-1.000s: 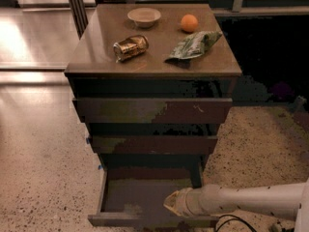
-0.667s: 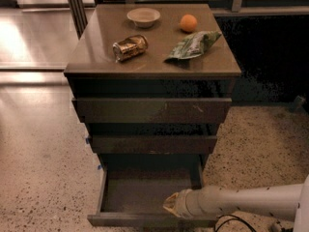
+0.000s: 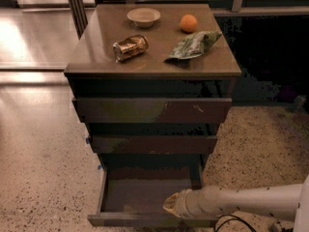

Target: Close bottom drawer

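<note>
The bottom drawer (image 3: 124, 221) of the dark brown cabinet is pulled out toward me, and its greyish floor (image 3: 145, 193) shows. Its low flat front runs along the bottom of the camera view. My gripper (image 3: 169, 205) is at the end of a pale arm (image 3: 241, 202) that comes in from the lower right. It sits over the drawer's front right part, just behind the front panel. The middle drawer front (image 3: 154, 144) and the widest top drawer front (image 3: 149, 110) with pale scratches stick out slightly above it.
On the cabinet top (image 3: 91, 57) lie a small bowl (image 3: 143, 17), an orange (image 3: 189, 22), a crushed can (image 3: 130, 47) and a green snack bag (image 3: 193, 45). Speckled floor (image 3: 43, 178) lies left and right of the cabinet. A dark cable (image 3: 231, 222) hangs under the arm.
My gripper has closed over the open drawer. The drawer stays pulled out as before.
</note>
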`<action>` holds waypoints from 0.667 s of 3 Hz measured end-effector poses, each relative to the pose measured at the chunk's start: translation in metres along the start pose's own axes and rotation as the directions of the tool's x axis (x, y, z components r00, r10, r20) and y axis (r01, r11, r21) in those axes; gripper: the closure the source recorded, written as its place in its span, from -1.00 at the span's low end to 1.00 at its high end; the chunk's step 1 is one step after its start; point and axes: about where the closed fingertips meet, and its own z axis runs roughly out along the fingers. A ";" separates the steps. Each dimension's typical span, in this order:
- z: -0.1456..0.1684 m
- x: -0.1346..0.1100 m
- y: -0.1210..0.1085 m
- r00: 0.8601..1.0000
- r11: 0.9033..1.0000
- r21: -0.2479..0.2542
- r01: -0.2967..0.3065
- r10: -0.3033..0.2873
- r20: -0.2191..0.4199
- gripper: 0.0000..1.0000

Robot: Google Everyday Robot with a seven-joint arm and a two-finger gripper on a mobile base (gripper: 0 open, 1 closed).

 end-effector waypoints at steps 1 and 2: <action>0.005 0.003 -0.001 1.000 1.000 -0.004 -0.004 0.004 0.015 1.00; 0.026 0.023 -0.001 0.999 0.999 -0.034 -0.023 0.024 0.035 1.00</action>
